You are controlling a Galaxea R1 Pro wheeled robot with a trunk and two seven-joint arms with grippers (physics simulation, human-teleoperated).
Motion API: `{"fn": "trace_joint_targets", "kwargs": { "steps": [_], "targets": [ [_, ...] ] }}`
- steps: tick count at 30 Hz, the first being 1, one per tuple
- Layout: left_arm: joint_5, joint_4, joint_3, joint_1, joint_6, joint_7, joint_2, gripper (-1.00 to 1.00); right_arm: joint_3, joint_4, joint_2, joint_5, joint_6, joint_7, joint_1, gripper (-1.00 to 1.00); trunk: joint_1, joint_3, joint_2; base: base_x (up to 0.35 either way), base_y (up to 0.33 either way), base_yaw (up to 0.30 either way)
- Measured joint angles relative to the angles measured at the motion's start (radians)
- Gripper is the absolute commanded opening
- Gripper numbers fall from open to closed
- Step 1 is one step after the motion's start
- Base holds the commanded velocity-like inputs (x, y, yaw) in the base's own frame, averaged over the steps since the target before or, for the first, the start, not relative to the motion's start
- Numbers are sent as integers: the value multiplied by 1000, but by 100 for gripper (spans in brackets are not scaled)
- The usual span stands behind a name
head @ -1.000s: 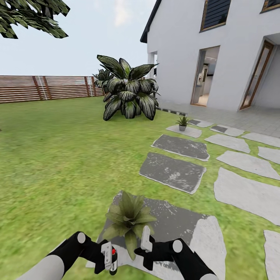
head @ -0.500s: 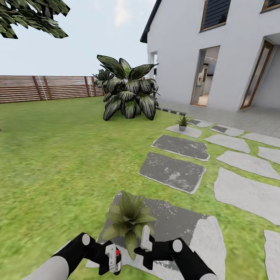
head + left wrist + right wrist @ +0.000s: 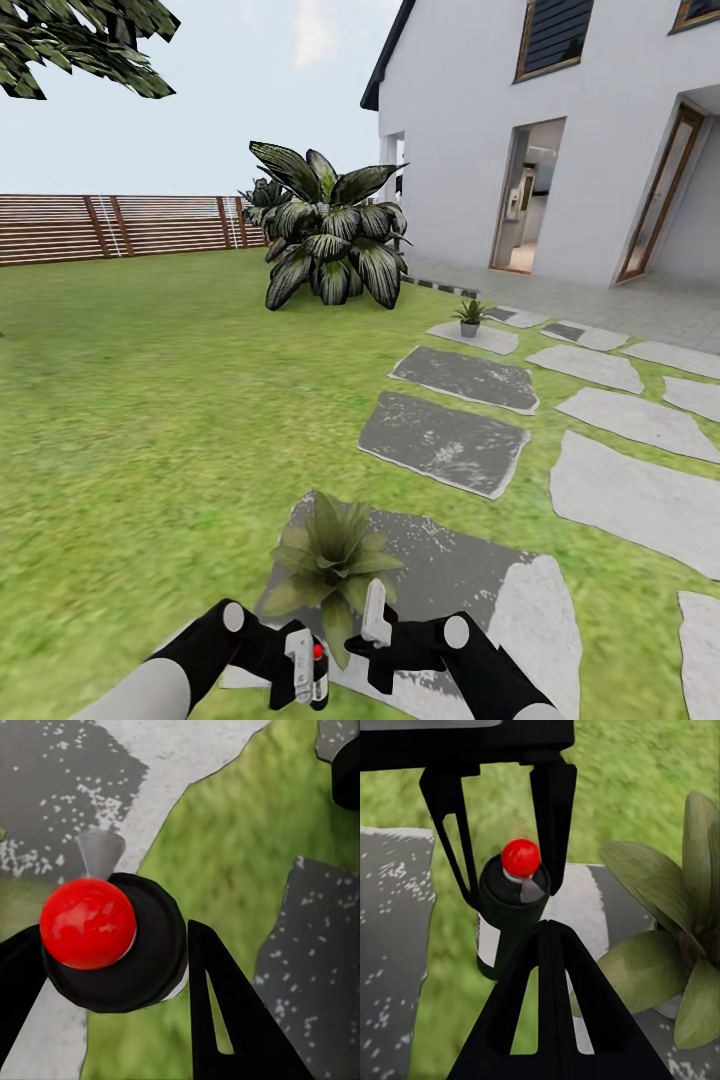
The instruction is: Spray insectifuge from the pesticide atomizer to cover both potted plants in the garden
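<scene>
My left gripper (image 3: 304,678) is shut on the pesticide atomizer (image 3: 317,664), a small dark bottle with a red button on top and a pale nozzle (image 3: 100,853). Black fingers (image 3: 232,1020) flank the bottle's round top (image 3: 112,945). It is held low, just in front of the near potted plant (image 3: 330,560), a green rosette on a grey stepping stone (image 3: 470,580). From the right wrist the atomizer (image 3: 514,922) stands upright beside the plant's leaves (image 3: 660,945). My right gripper (image 3: 374,606) is shut and empty at the plant's right side. The second potted plant (image 3: 470,317) stands far ahead on another stone.
Grass lawn (image 3: 150,400) spreads to the left, up to a brown slatted fence (image 3: 120,225). A big striped-leaf plant (image 3: 330,245) stands ahead. Stepping stones (image 3: 445,440) lead toward the white house (image 3: 520,130) and its paved terrace at the right.
My left gripper has carried the atomizer rightward, closer to the near plant and the right gripper. The right arm and the camera have stayed still.
</scene>
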Motion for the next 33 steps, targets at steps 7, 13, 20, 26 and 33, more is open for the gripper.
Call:
{"fn": "trace_joint_targets", "kwargs": {
  "steps": [7, 13, 20, 26, 33],
  "targets": [
    [1, 0, 1, -1, -2, -18, -3, -100, 0, 0, 0, 0, 0, -1, 1, -100, 0, 0, 0, 0, 0, 0],
    [15, 0, 3, -2, -3, -36, -7, -100, 0, 0, 0, 1, 0, -1, 0, -100, 0, 0, 0, 0, 0, 0],
    [23, 0, 3, -3, -2, -57, -20, -100, 0, 0, -3, 3, 0, -1, 0, -100, 0, 0, 0, 0, 0, 0],
    [24, -1, 4, -5, -2, -61, -25, -100, 0, 0, -3, 3, 0, -1, 1, -100, 0, 0, 0, 0, 0, 0],
    [24, -2, 7, -6, 0, -61, -32, -100, 0, 0, -3, 3, 0, -2, 1, -100, 0, 0, 0, 0, 0, 0]
  ]
}}
